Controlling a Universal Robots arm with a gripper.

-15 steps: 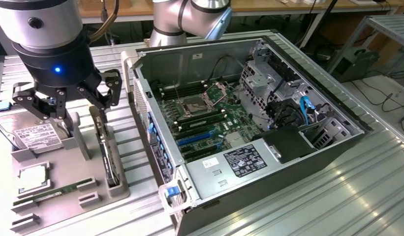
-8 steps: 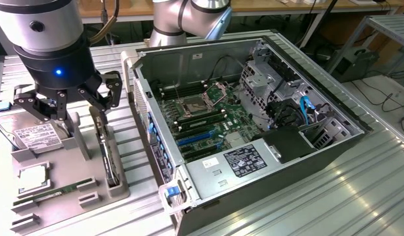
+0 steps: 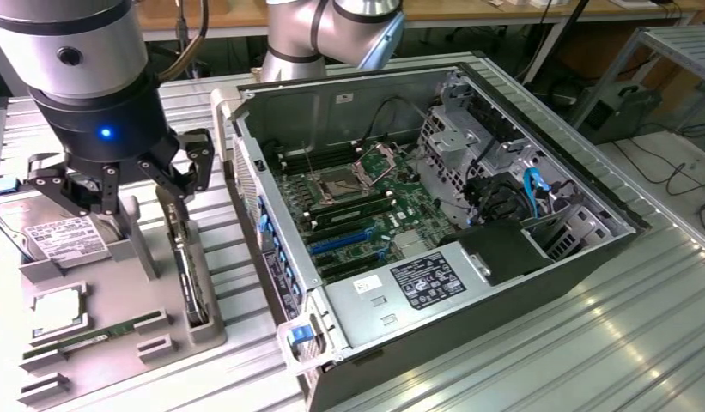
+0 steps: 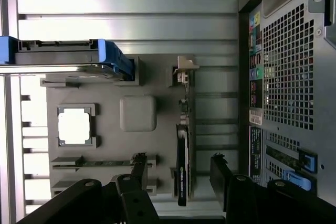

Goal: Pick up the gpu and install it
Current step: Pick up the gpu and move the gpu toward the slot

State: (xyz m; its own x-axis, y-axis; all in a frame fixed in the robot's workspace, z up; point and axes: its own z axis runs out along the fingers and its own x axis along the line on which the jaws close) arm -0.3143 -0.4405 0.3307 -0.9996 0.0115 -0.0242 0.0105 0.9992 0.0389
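Note:
The gpu (image 3: 190,268) is a thin black card standing on edge in a slot along the grey fixture tray (image 3: 123,365), on the side nearest the computer case. In the wrist view the gpu (image 4: 181,167) runs lengthwise between my fingers, with its silver bracket (image 4: 185,67) at the far end. My gripper (image 3: 136,196) hangs just above the tray and is open. One black finger (image 4: 139,167) and the other (image 4: 220,174) stand on either side of the card without touching it. The gripper (image 4: 179,174) holds nothing.
The open computer case (image 3: 329,112) lies at the exterior view's right, its motherboard showing blue expansion slots (image 3: 341,245). The tray also carries a hard drive (image 3: 54,230), a square processor (image 3: 57,305) and a green memory stick (image 3: 88,336). The case's perforated rear panel (image 4: 286,66) stands close beside the gripper.

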